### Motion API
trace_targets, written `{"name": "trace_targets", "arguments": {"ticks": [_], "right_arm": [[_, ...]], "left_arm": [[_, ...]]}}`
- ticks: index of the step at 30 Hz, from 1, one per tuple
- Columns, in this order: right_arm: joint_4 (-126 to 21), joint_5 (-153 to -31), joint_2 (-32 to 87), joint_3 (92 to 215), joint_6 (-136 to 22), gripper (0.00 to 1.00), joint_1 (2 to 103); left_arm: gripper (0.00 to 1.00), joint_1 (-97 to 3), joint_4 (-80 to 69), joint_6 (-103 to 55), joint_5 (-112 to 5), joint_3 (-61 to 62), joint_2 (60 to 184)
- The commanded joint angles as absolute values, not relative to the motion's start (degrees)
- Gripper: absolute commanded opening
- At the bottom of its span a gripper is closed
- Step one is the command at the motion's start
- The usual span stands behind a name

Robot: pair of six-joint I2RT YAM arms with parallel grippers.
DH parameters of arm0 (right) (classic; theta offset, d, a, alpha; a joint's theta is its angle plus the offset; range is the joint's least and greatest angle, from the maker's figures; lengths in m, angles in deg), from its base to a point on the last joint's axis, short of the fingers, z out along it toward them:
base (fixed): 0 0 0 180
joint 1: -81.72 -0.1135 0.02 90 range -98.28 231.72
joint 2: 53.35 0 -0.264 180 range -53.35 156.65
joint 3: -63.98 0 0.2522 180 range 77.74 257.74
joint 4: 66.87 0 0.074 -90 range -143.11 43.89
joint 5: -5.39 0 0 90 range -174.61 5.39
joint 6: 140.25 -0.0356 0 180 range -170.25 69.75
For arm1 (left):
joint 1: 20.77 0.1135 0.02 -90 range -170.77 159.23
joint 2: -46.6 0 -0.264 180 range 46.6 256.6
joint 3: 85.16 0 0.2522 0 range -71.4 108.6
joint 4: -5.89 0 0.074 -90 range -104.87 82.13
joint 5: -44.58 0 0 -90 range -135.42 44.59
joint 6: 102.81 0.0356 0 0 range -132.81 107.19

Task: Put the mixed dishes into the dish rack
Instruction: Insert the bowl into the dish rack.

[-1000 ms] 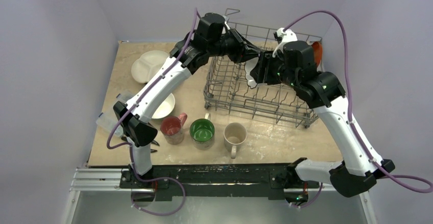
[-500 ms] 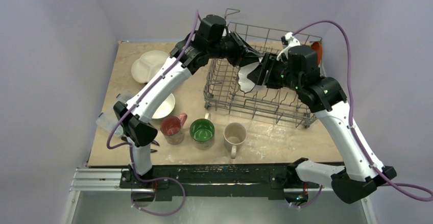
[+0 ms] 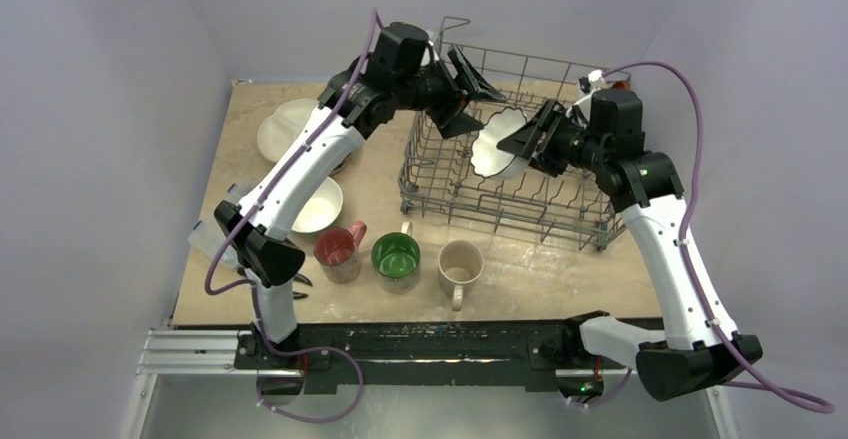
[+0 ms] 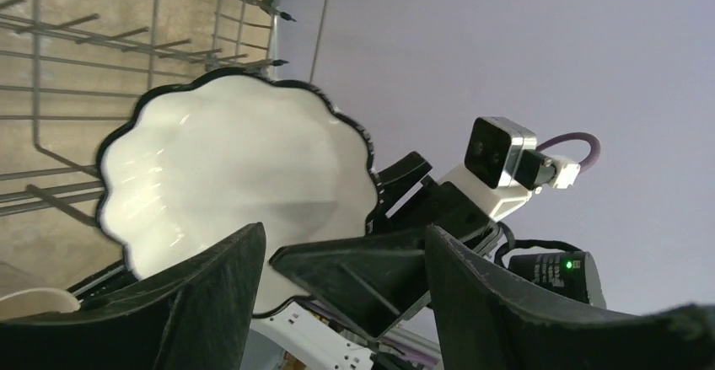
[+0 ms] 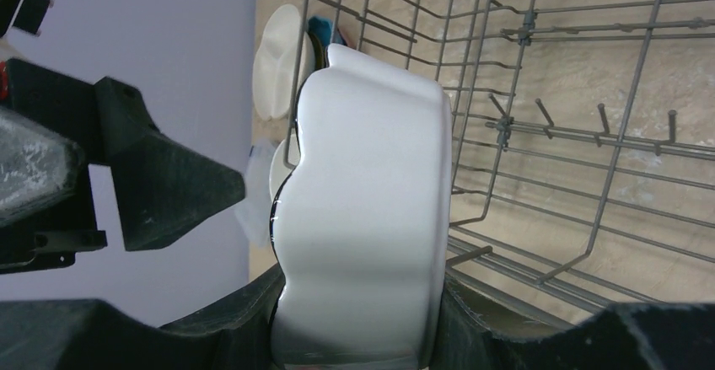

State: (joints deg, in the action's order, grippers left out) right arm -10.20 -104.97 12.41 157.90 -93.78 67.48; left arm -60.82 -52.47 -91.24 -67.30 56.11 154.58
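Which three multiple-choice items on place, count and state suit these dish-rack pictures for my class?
1. The scalloped white dish is: A over the dish rack; B flat on the table; C on a plate.
2. Mugs before the rack: A two; B three; C five.
3. The left fingers are: A shut on the dish; B open; C out of view.
Key: A, the rack lies beneath it; B, red, green, cream in a row; B, they spread apart while the right fingers grip the dish.
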Motion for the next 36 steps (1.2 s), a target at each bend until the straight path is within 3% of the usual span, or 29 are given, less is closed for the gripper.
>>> {"name": "trace_targets", "arguments": {"ticks": [1,7,14,22,36], "right_arm": [[-10.91,-108.40,11.98,163.39,-92.40,0.00,72.13],[-1.92,-102.28,13.51,167.19,-85.68,0.00,76.45],[4.92,-88.46,17.32,173.90,-80.12,0.00,78.20],[9.18,-67.78,23.74,179.20,-70.18,0.00,78.82],[8.98,-53.19,30.14,176.43,-63.71,0.00,78.22]], "left_arm": [[0.69,-58.66,-58.67,-79.16,-65.50,57.80,146.34],[0.72,-56.71,-60.08,-65.27,-58.18,42.92,126.54],[0.72,-56.35,-66.70,-53.74,-56.30,33.41,114.27],[0.72,-56.18,-73.53,-37.59,-54.03,33.51,111.41],[0.76,-53.64,-74.68,-26.43,-48.92,31.81,110.47]]}}
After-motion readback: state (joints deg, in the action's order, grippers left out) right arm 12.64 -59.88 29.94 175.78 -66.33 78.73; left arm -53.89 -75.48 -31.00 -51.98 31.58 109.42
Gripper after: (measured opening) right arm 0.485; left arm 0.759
